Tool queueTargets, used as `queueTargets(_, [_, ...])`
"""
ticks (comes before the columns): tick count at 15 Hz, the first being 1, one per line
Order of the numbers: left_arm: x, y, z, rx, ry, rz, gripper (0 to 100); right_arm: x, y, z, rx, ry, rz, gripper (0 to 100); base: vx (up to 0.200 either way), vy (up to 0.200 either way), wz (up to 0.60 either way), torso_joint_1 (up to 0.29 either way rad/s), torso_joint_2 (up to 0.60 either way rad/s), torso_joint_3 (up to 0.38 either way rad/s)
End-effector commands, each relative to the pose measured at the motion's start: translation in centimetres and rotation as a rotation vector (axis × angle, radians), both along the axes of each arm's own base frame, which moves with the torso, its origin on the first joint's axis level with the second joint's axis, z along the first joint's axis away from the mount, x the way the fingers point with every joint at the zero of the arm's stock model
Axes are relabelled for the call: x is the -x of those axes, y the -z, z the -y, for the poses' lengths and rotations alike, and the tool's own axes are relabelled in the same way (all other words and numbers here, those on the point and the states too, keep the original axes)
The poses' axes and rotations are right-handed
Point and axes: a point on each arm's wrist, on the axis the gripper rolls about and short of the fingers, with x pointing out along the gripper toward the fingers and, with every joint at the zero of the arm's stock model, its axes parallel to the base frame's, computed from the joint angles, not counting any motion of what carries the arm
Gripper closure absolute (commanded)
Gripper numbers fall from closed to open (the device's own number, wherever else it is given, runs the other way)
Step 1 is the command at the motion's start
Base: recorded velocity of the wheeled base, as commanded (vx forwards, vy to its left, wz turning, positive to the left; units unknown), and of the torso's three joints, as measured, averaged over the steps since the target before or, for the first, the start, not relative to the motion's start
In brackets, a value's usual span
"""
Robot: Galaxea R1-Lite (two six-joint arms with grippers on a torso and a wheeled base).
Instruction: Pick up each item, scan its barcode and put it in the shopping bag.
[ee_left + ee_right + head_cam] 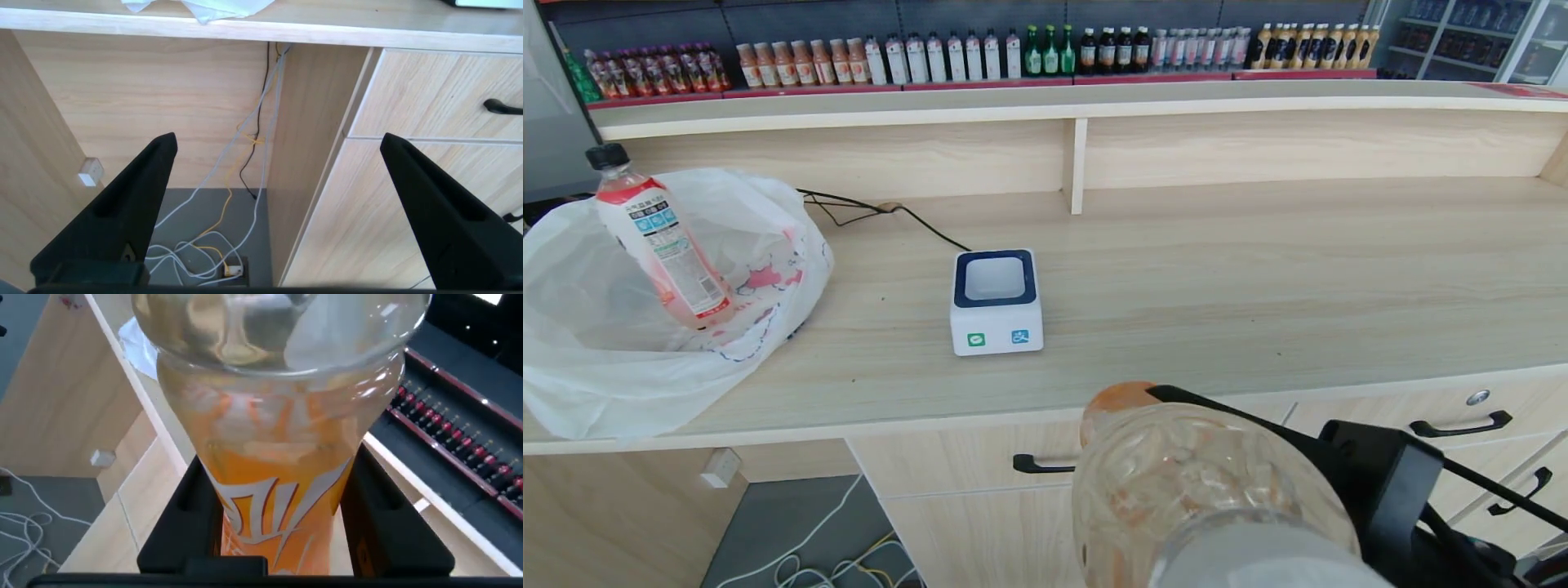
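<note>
Head view is showing the task looking about half done: a pink bottle (662,245) is standing tilted inside the bag (596,376) at the left end of the counter (1258,278), so one item is appearing bagged. The right gripper (282,527) is clamping an orange bottle (1201,482) around its body, its two fingers pressing on opposite sides, and is holding it high, in front of the counter's edge and close under the head camera. That bottle is hanging well apart from the scanner (996,302), which is resting mid-counter near the bag, on its right, with its window facing up. Whether the orange bottle's barcode is scanned, the pictures are not telling; judging by where it is hanging, both the scan and the drop into the bag are looking undone. The left gripper (278,151) is hanging above counter level, facing the cabinet (409,98) front, fingers spread wide and gripping nothing.

Counting: two bottles, one pink in the bag and one orange in the right gripper; one bag; one scanner; two grippers, one loaded and one free
</note>
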Motion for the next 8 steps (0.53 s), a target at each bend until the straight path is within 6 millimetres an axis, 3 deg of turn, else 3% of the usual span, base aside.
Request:
queueTargets(1, [0.0, 0.0, 0.0, 0.001, 0.0, 0.0, 0, -0.6, 1.3, -1.1, 0.038, -0.008, -0.053, 100, 0.0, 0.0, 0.0, 0.0, 0.0, 0.0])
queueTargets(6, [0.0, 0.0, 0.0, 0.001, 0.0, 0.0, 0, -1.2, 1.2, -1.2, -0.049, -0.03, -0.204, 100, 0.0, 0.0, 0.0, 0.0, 0.0, 0.0])
queueTargets(8, [0.0, 0.0, 0.0, 0.001, 0.0, 0.0, 0, -1.7, -0.5, -1.4, -0.151, -0.015, -0.22, 100, 0.0, 0.0, 0.0, 0.0, 0.0, 0.0])
